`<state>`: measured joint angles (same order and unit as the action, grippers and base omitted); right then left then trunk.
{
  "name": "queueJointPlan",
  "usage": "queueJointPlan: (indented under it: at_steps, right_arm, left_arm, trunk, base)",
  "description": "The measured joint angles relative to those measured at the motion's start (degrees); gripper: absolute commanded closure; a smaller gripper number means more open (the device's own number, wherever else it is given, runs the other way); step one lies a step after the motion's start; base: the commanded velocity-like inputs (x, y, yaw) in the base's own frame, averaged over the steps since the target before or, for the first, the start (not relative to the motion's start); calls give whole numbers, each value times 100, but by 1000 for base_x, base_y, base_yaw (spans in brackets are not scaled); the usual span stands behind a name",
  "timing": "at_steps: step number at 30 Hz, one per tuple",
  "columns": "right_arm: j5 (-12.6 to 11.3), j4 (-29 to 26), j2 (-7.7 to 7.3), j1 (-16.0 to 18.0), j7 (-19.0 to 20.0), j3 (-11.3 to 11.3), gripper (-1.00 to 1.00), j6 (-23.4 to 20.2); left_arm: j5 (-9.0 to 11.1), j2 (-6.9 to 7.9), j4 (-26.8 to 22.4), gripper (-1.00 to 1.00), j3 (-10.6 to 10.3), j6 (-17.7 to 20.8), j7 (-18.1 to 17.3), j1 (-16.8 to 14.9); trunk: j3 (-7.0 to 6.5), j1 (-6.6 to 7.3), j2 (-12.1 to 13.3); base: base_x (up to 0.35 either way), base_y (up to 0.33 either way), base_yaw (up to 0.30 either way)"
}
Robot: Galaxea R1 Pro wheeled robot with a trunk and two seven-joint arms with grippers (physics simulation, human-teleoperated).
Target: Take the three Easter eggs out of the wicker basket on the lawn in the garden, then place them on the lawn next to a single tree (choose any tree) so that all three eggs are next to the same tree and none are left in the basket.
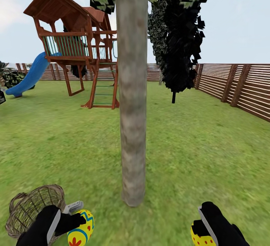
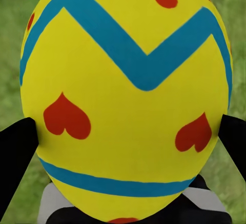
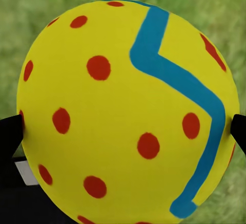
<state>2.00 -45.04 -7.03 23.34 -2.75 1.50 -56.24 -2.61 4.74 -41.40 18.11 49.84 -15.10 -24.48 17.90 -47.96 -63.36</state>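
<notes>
In the head view my left gripper [image 1: 66, 219] is shut on a yellow Easter egg [image 1: 81, 233] with blue zigzag bands and red hearts, just right of the wicker basket [image 1: 30, 206]. The left wrist view shows that egg [image 2: 125, 101] held between the two black fingers [image 2: 15, 152]. My right gripper [image 1: 204, 225] is shut on a second yellow Easter egg [image 1: 200, 237] with red dots, seen close in the right wrist view [image 3: 128, 116]. The tree [image 1: 132, 99], with its thick pale trunk, stands on the lawn [image 1: 195, 144] between my two grippers. The basket's inside is partly hidden by my left arm.
A wooden playset [image 1: 80, 47] with a blue slide [image 1: 28, 75] stands at the back left. A small black tree [image 1: 180, 39] rises behind the trunk on the right. A brown slat fence [image 1: 236, 86] runs along the right side and the back.
</notes>
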Motion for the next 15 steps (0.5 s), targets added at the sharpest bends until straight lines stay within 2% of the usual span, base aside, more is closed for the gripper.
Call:
queueJointPlan:
  at_steps: [15]
  right_arm:
    - [9, 22, 3, 0, -10, 1, 100, 0]
  left_arm:
    - [4, -23, 119, 100, -5, -9, -3, 0]
  trunk:
    - [270, -330, -602]
  base:
    - [0, 0, 0]
